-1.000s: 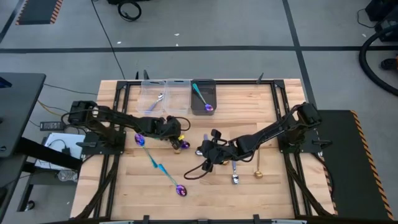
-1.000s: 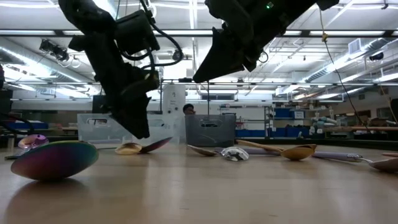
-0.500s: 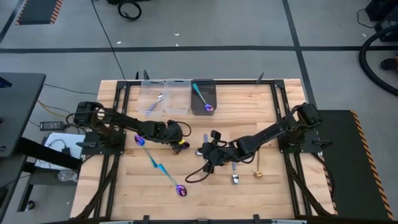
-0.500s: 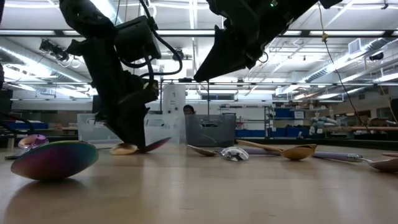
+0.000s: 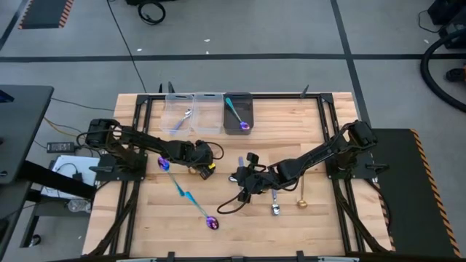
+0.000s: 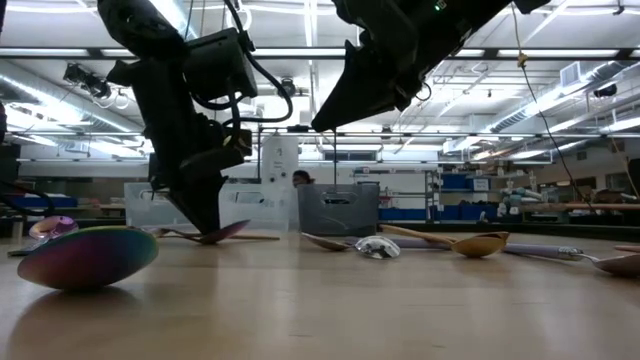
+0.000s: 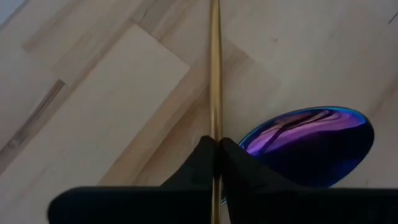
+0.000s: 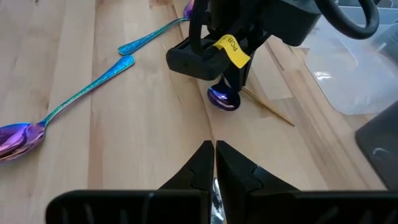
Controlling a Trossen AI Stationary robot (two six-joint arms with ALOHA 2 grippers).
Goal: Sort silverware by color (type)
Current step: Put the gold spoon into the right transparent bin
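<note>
My left gripper [image 5: 204, 167] stands low over the table's middle left, shut on a slim gold spoon [image 8: 273, 113]. Beside that spoon a purple spoon bowl [image 7: 308, 142] rests on the wood. My right gripper [image 5: 243, 183] hovers above the table's middle, shut, with nothing showing between its fingertips. Two teal-handled spoons with purple bowls [image 5: 175, 180], [image 5: 202, 212] lie flat at the near left. A silver spoon [image 5: 275, 204] and a gold spoon [image 5: 301, 198] lie by the right arm. My left gripper pinches the gold spoon's thin handle [image 7: 215, 127] between its two fingers. The fingers [image 6: 205, 225] come from above, pointing down, one on each side of the handle. The handle runs out along the wood [image 6: 262, 238]; the spoon looks to lie on the table.
Two clear bins [image 5: 177, 115], [image 5: 207, 113] and a dark bin [image 5: 238, 124] stand in a row at the far edge. One clear bin holds a silver spoon and the dark bin a teal-handled one. Bare wood lies at the near right.
My left gripper has come down onto the table beside the purple bowl and has shut on the gold spoon's handle.
</note>
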